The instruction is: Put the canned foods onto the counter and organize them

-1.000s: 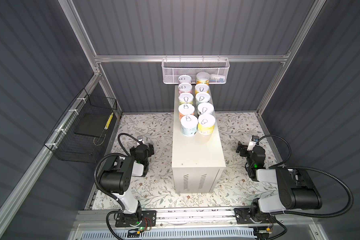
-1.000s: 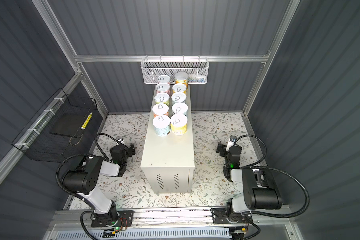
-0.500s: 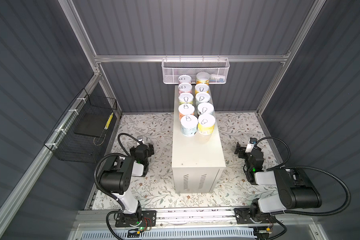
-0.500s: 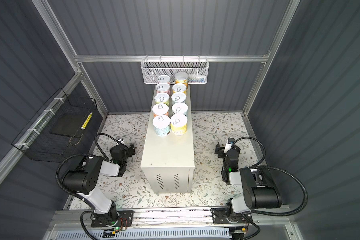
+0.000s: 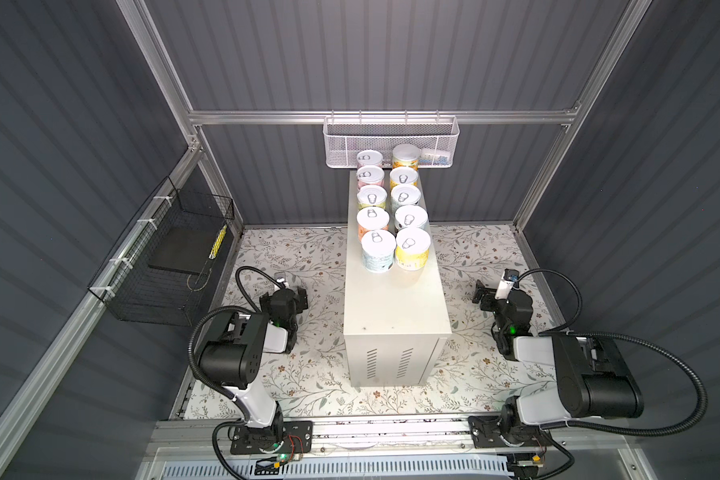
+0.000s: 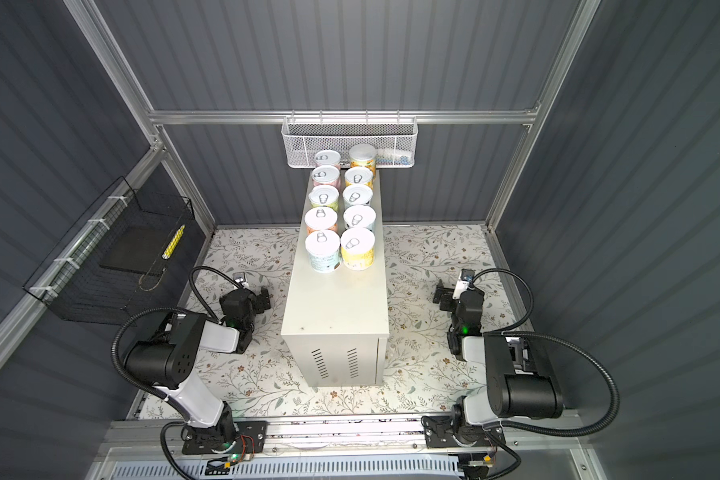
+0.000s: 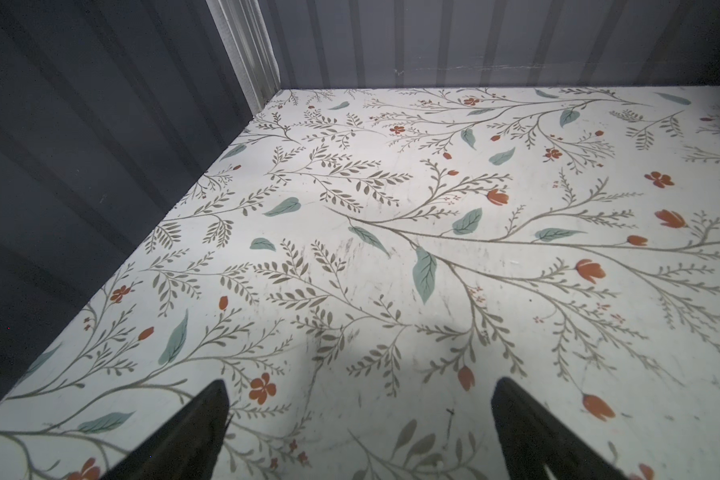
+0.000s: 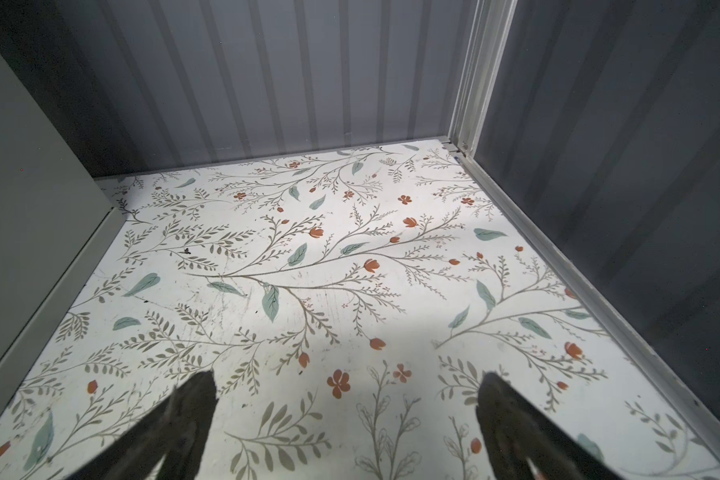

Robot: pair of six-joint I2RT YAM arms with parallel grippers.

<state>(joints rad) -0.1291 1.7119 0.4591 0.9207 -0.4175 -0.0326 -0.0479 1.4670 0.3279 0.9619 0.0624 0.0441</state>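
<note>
Since all ten cans [image 5: 374, 216] stand lids-up on the surface [image 5: 395, 299], the flat top of a tall cream-white metal box, the placing looks done. They are packed two abreast and five deep toward the far end, touching or nearly so, which leaves the near half bare. The pale blue can [image 5: 377, 249] and yellow can [image 5: 411, 247] head the two rows. That would explain why both arms sit folded low on the floral mat [image 7: 391, 249], one on each side of the box and well apart from it. The left gripper [image 7: 360, 415] has its fingers [image 7: 208, 415] spread wide over bare mat and pinches nothing, and the right gripper [image 8: 348, 386] is the same. Much is hidden, though. The front cans cover most of the labels behind them, and the farthest pair overlaps the white mesh basket [image 5: 341, 145] in both top views, so I cannot tell whether they touch it. A small pale item at that basket's end is too blurred to name. Neither wrist view shows a can — the right one catches only a cut-off side wall of the box, and both crop the fingers at the frame edge.
</note>
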